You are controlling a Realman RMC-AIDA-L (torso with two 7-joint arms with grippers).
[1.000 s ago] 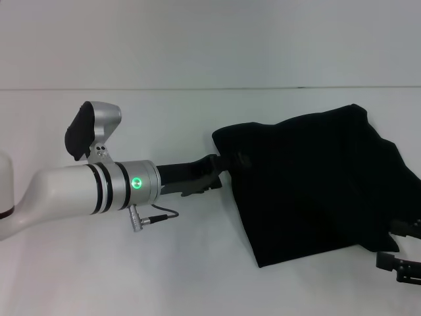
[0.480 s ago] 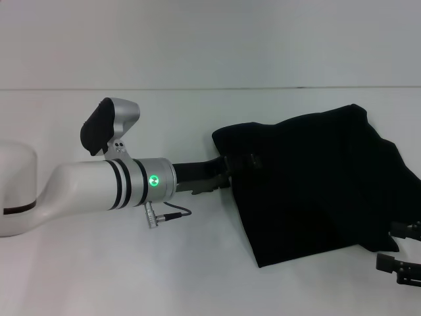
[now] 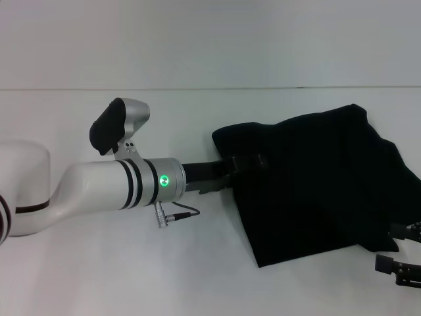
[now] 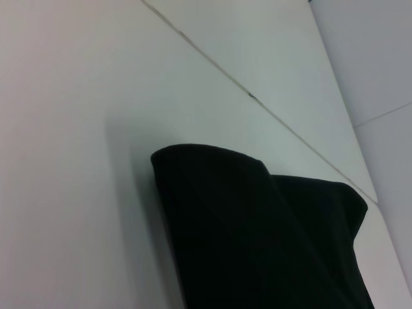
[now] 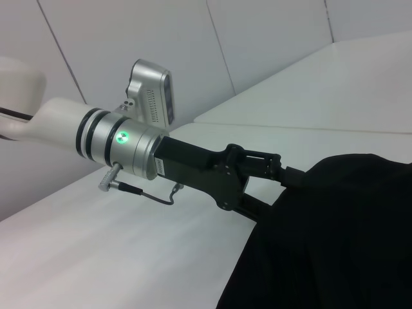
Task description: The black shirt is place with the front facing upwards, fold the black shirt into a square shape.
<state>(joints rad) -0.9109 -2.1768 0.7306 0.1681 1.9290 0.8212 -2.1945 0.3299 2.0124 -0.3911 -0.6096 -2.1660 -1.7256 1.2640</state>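
Cloth fills the 3 o'clock half of my head view: the black shirt (image 3: 316,184) lies bunched and partly folded on the white table (image 3: 197,263), its front lettering not visible from any of my cameras. Its upper corner points toward 1 o'clock, its lower edge runs toward 5 o'clock, and its far side runs out of view at 3 o'clock.

My left arm (image 3: 105,187) reaches in from 9 o'clock, a green light glowing on the wrist ring. The left pincer (image 3: 248,162) is at the shirt's 9 o'clock edge, touching the fabric. In the right wrist view the left pincer (image 5: 283,177) meets the cloth's raised edge, but it is open, not clenched on the fabric.

The left wrist view shows a rounded fold of the shirt (image 4: 257,238) standing up off the table.

My right pincer (image 3: 400,266) sits low at 4 o'clock, just beside the shirt's lower corner; it is open too.
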